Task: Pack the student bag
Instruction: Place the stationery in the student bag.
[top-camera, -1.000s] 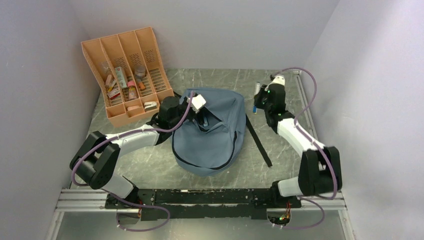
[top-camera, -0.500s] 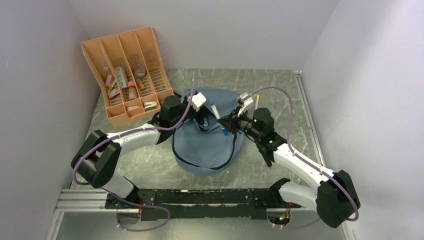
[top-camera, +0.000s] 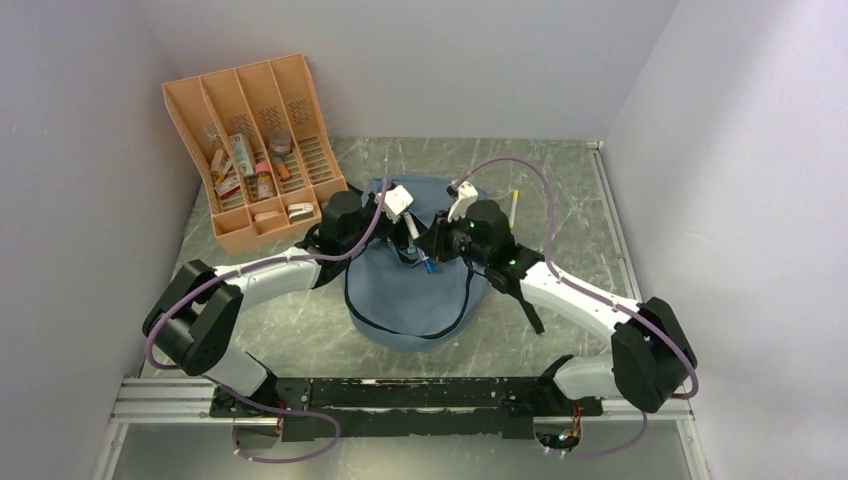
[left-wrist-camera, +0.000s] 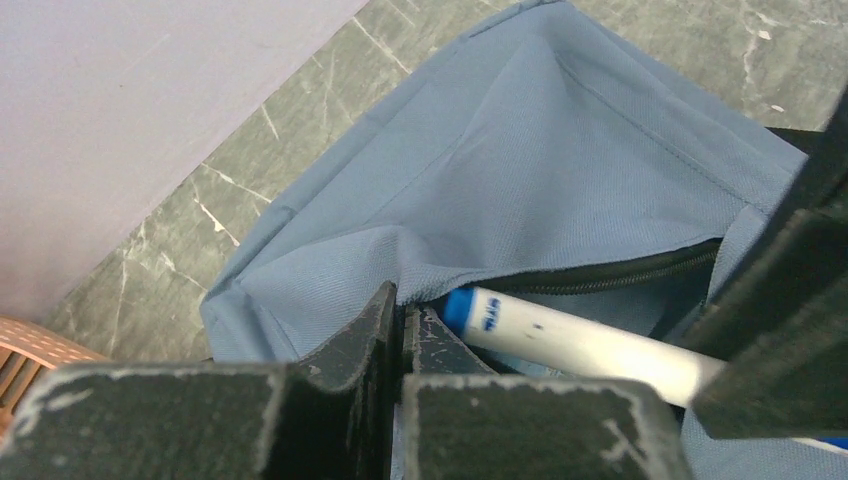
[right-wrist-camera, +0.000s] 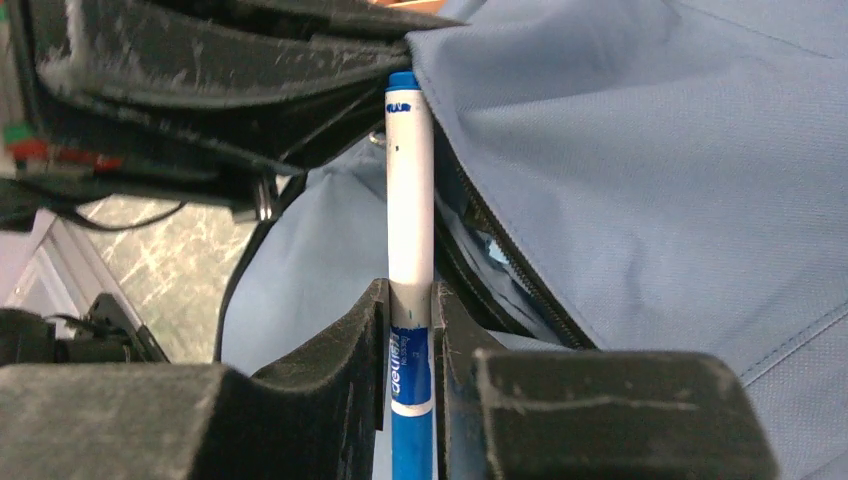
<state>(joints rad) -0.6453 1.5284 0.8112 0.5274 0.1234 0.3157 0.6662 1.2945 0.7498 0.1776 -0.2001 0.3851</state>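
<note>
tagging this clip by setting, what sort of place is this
Probably a robotics lab cell: plain walls around a marbled table, a mounting rail at its near edge, a staged student bag.

The mouth of the backpack (top-camera: 415, 305) was crowded. The left gripper (top-camera: 403, 238), pinched on the fabric edge, closed off its 9 o'clock side, and the right gripper (top-camera: 432, 246) with a white-and-blue marker (top-camera: 419, 246) filled it from 3 o'clock, leaving little gap between them. The orange desk organizer (top-camera: 250, 140) blocked the table's (top-camera: 290, 320) 10 o'clock corner. A thin pen (top-camera: 514, 205), possibly a pencil, lay at 1 o'clock and a black strap (top-camera: 536, 322) at 4 o'clock. Bare marble lay free at 7 and 12 o'clock.
</note>
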